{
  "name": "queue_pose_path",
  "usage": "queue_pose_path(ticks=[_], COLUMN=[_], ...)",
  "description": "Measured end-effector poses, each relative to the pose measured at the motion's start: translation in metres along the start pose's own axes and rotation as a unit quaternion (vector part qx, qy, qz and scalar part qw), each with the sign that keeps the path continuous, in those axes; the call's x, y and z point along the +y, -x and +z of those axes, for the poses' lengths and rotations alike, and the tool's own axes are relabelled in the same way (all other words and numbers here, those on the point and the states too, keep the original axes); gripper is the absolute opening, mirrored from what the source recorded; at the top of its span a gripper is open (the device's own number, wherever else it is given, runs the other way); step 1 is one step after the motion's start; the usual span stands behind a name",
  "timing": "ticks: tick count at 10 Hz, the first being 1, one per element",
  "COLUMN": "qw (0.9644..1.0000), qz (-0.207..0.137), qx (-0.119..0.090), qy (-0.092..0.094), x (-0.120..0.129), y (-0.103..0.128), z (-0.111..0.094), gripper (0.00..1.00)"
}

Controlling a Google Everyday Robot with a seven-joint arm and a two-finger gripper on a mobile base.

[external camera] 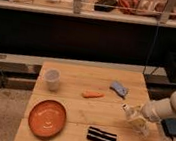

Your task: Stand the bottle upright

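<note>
Small slim whitish bottle [126, 109], tilted, not upright, one end pointing up-left. Cap not discernible. Clamped in closed gripper [132, 116] at right side of wooden table [74, 114]; whether touching or clear of tabletop unclear.

The claw [135, 118] hangs over the counter [79, 84] near its right edge, with the arm reaching in from the right. The bottle [127, 109] is at the claw's left tip, touching it; whether it is gripped cannot be told. Behind the claw, toward the far edge, lies the cloth [119, 88]. Left of the claw and a little behind it lies the carrot [93, 94]. Farther left and behind stands the cup [52, 79]. In front of the claw, to its left, lies the striped piece [102, 136]. The plate [47, 118] sits well left of the claw, near the front left corner.
</note>
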Motion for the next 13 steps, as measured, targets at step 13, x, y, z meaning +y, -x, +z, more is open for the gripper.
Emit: queue_pose_path(ticks=[13], qw=[0.9936], qz=[-0.019], qx=[0.111], qy=[-0.010], x=[-0.025], y=[-0.020], z=[-0.001], gripper=[0.00])
